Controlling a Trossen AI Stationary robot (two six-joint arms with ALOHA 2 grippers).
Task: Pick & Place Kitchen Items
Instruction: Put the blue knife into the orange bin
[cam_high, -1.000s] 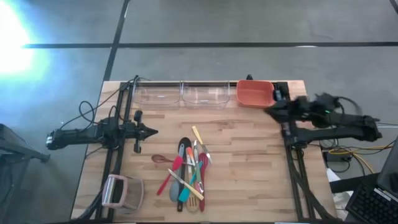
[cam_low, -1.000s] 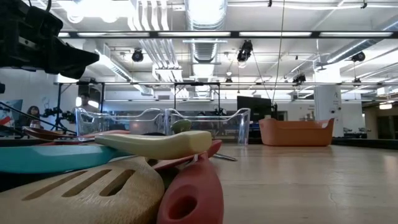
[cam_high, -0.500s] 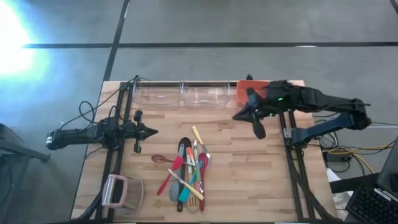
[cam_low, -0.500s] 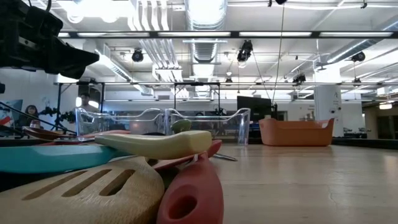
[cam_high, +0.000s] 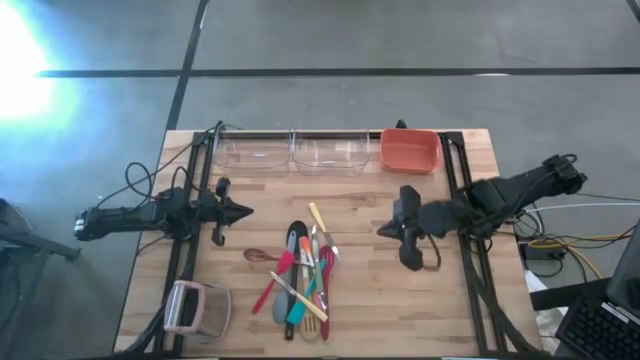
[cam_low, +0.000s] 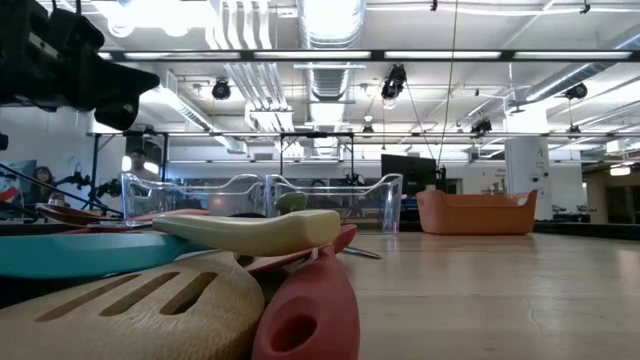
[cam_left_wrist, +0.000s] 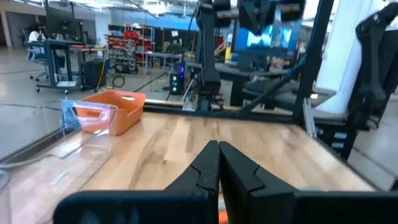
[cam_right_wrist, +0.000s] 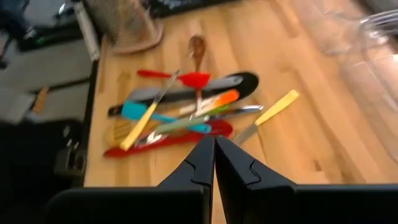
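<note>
The kitchen items (cam_high: 300, 275) lie in a loose pile at the table's middle near side: red, teal, black, grey, orange and yellow-handled utensils and a wooden spoon (cam_right_wrist: 198, 46). The right wrist view shows the pile (cam_right_wrist: 186, 112) ahead of the fingers, and the low view shows it (cam_low: 200, 270) close up. My right gripper (cam_high: 380, 232) hangs shut in the air to the right of the pile, tipped down toward it. My left gripper (cam_high: 250, 211) waits shut and level to the far left of the pile, its closed fingertips (cam_left_wrist: 217, 146) pointing across the table.
Two clear bins (cam_high: 250, 152) (cam_high: 326, 152) and an orange bin (cam_high: 409, 150) stand in a row along the far edge. A boxy pinkish-white handled object (cam_high: 190, 308) sits at the near left corner. Bare wood lies between the pile and the bins.
My right gripper has swung away from the far right corner beside the orange bin, toward the table's near edge and the utensil pile. It has tipped from about level to slanting down and has stayed shut. The utensils have not moved.
</note>
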